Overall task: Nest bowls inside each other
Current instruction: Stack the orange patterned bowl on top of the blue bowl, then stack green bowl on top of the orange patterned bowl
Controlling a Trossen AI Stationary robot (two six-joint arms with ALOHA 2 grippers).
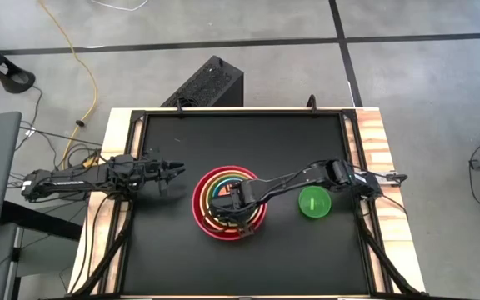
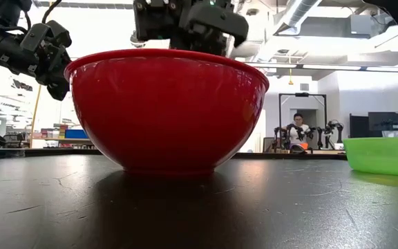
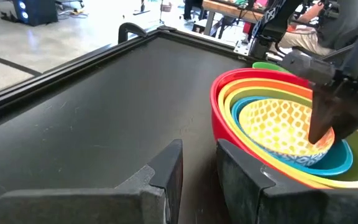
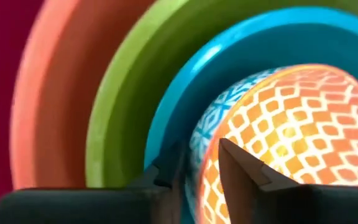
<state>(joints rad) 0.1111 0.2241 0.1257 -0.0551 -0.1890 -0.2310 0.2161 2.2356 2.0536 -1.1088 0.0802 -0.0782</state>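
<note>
A stack of nested bowls sits mid-table: red [image 1: 200, 208] outermost, then orange [image 3: 227, 93], olive-green [image 4: 114, 118], teal [image 4: 185, 81] and the patterned yellow bowl [image 4: 291, 118] innermost. My right gripper [image 4: 201, 152] reaches down into the stack from above, open. One finger [image 4: 244, 171] is inside the yellow bowl and the other finger [image 4: 163, 174] outside it. The smallest, bright green bowl [image 1: 314, 202] rests on its base to the stack's right. My left gripper [image 1: 177, 171] waits left of the stack, level, its fingers slightly apart around nothing. My right gripper straddles the yellow bowl's rim [image 4: 199, 163], pointing steeply down, with a gap showing between the fingers. Whether either finger touches the wall, I cannot tell. The yellow bowl sits inside the teal bowl.
The black mat [image 1: 182, 258] is framed by a raised rail [image 1: 240, 111] and wooden edges. Bare mat lies all round the stack. In the low view the red bowl [image 2: 168, 111] fills the foreground. A person [image 2: 297, 128] sits far off in the room.
</note>
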